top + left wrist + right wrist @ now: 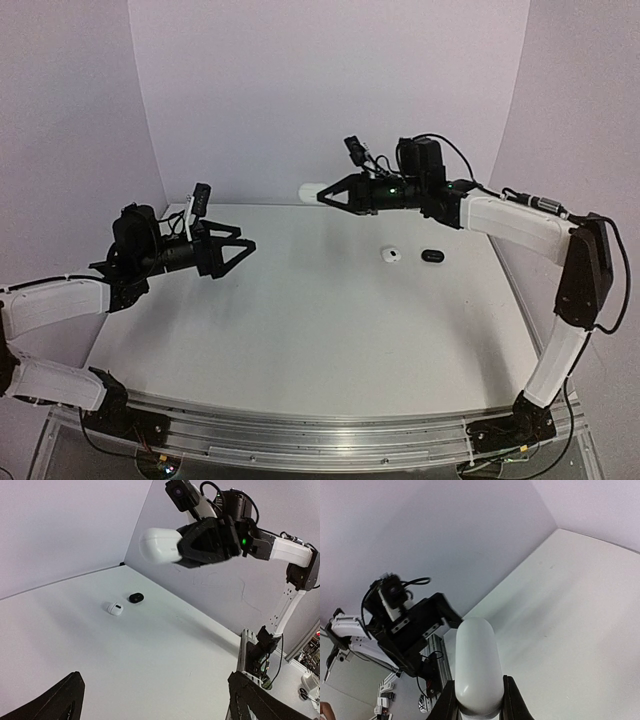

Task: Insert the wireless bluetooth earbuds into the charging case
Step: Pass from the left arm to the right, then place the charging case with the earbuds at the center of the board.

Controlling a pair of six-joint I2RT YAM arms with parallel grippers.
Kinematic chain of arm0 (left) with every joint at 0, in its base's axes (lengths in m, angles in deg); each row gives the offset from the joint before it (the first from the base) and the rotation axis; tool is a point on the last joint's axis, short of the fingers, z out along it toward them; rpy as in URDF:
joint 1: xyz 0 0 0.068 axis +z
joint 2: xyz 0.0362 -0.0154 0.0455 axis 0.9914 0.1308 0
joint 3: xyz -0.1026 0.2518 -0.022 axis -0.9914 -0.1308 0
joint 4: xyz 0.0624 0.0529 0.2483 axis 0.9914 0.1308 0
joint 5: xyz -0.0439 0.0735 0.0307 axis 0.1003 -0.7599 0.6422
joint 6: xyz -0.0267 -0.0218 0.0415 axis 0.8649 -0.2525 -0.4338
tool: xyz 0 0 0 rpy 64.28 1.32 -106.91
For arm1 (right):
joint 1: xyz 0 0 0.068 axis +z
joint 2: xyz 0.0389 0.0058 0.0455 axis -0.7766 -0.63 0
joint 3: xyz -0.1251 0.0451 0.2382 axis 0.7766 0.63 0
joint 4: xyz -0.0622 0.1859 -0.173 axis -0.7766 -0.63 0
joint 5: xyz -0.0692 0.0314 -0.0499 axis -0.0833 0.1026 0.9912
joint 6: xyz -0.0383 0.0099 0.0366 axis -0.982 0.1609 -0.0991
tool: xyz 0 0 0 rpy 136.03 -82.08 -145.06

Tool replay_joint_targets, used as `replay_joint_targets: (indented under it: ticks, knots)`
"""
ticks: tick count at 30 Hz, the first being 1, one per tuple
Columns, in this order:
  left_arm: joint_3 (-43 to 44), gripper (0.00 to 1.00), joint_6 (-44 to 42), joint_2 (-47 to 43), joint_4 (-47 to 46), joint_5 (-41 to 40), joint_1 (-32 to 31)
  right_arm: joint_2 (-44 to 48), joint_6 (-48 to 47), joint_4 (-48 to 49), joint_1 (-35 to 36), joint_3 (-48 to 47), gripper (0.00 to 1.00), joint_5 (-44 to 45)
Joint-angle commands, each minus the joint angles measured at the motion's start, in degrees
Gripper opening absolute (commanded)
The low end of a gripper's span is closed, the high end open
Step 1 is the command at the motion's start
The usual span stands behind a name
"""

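My right gripper is shut on a white pill-shaped charging case and holds it high above the back of the table. The case also shows in the right wrist view, clamped between the two fingers, and in the left wrist view. My left gripper is open and empty above the table's left side, its jaws pointing towards the right arm. I see no loose earbuds. A small white rounded piece and a small black oval piece lie on the table below the right arm; both look case-sized.
The white table runs to a wall at the back and a metal rail at the near edge. The left wrist view shows the white piece and the black piece side by side.
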Motion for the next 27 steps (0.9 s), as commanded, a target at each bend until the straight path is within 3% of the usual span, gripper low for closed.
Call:
replay_joint_targets:
  ticks: [1,6,16,27]
  knots:
    - [-1.0,1.0,-5.1,-2.7,7.0,-3.6,0.2,-4.8,0.7,-4.4,-9.0,-0.2,0.0,-10.0]
    - [-0.5,1.0,-5.3,-2.4,8.2,-1.5,0.2,-19.3,-6.6,-19.2,-14.7,-9.4,0.0,-12.2]
    - [0.6,1.0,-5.6,0.8,7.4,4.0,0.2,-39.3,-4.0,-21.2,-17.2,-29.9,0.0,-16.6]
    - [0.4,1.0,-7.0,0.0,7.6,-1.1,0.2,-44.2,-6.0,-23.9,-17.3,-29.4,0.0,-13.7]
